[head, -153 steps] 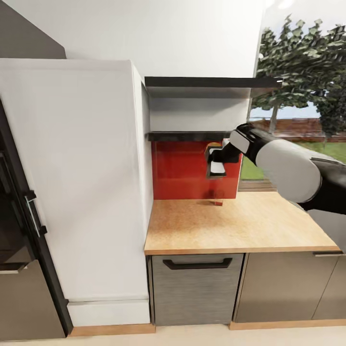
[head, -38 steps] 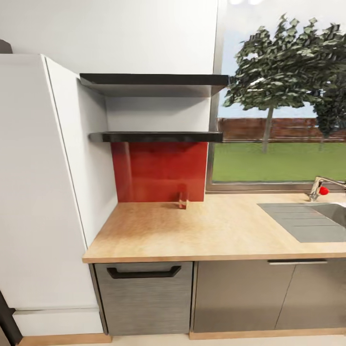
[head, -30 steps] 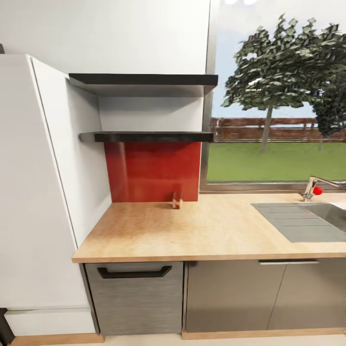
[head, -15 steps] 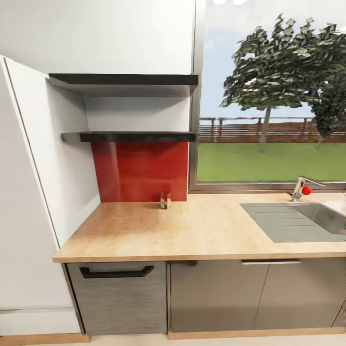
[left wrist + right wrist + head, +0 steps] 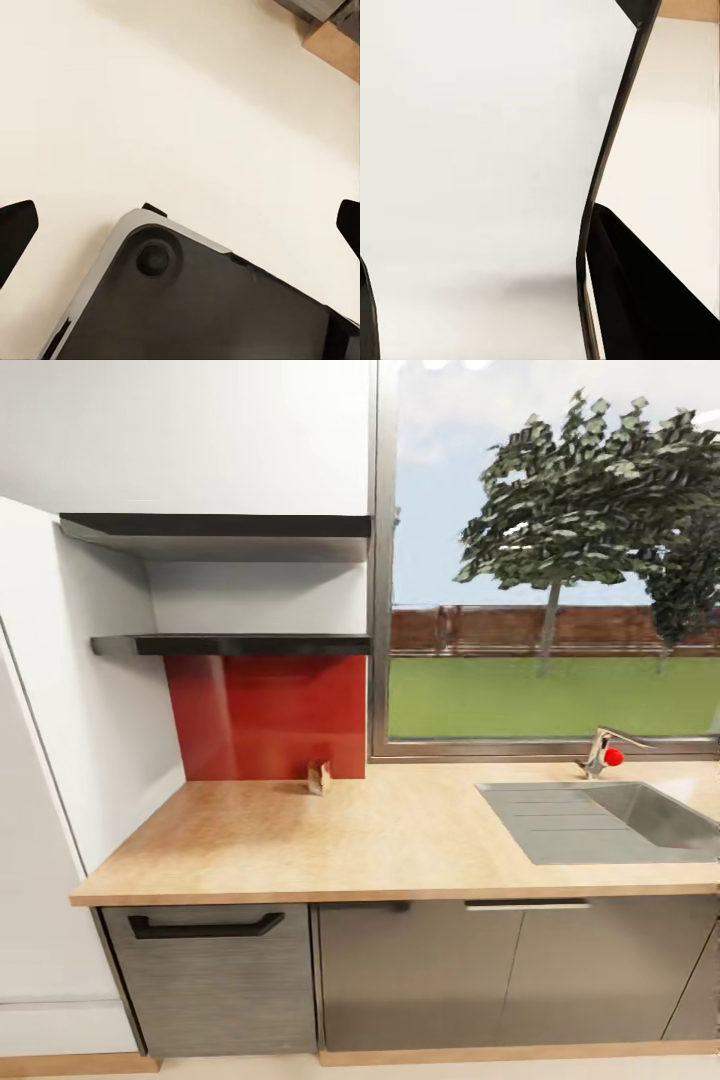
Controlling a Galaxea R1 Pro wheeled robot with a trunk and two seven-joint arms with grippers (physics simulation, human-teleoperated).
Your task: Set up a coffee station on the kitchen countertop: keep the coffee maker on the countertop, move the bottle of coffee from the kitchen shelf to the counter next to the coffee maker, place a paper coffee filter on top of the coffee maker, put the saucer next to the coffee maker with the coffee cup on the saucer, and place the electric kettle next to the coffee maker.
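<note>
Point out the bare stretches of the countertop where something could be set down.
The kitchen countertop is bare from the white side panel to the sink, front edge to window sill. The only item is the bottle of coffee at the red backsplash. On the right, the sink and its drainer take the surface.

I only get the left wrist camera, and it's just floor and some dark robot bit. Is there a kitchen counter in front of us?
Observer: Yes, the kitchen countertop runs right across the head view.
Operator: Is anything on it?
Observer: The bottle of coffee sits at the back, by the red wall panel.
Operator: Is there a sink?
Observer: Yes, a grey sink is set into the countertop on the right.
</note>
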